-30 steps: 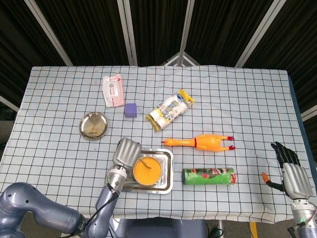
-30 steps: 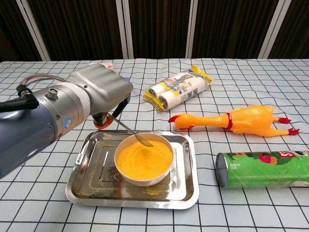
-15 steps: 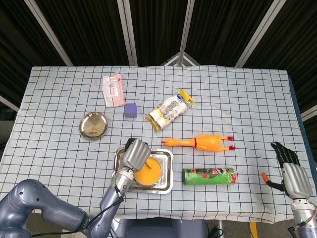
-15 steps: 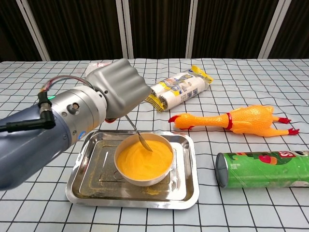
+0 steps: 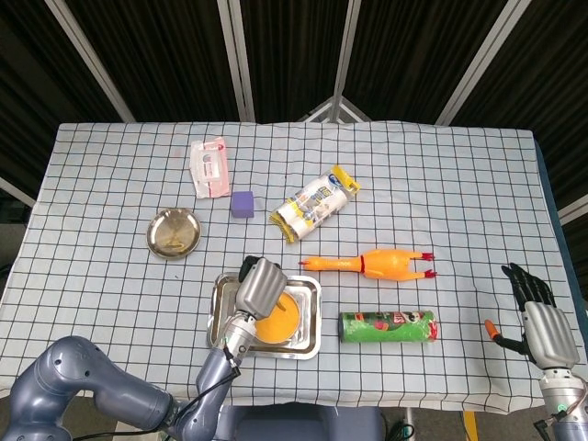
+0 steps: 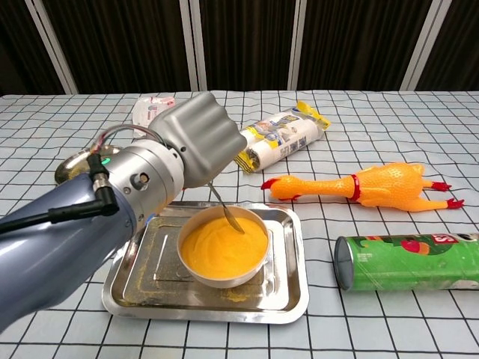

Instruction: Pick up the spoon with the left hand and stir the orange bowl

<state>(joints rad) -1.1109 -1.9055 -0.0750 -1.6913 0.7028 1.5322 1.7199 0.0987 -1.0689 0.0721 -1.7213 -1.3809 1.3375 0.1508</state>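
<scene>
I am in the stirring step: my left hand (image 6: pixel 196 142) is clamped on the thin metal spoon (image 6: pixel 227 210), whose handle runs up under my curled fingers while its tip dips into the yellow-orange contents of the orange bowl (image 6: pixel 223 249). The bowl sits in the shallow steel tray (image 6: pixel 284 299), toward the tray's right half, and from the head view my hand covers the bowl's upper left edge. Next, I judge, I need to sweep the spoon tip round inside the bowl, keeping it low in the mix and away from the rim so I neither tip the bowl nor slop its contents into the tray, which already carries some orange crumbs.

My right hand (image 5: pixel 537 317) hangs well to the right of the bowl, off the table's corner, fingers spread and holding nothing.

Just right of the bowl's tray lies the green cylindrical crisp can (image 6: pixel 408 260) on its side; beyond the bowl to the right lies the orange rubber chicken (image 6: pixel 359 185), and behind it the white and yellow snack packet (image 6: pixel 278 139). Nothing of these stands in the stirring path.
</scene>
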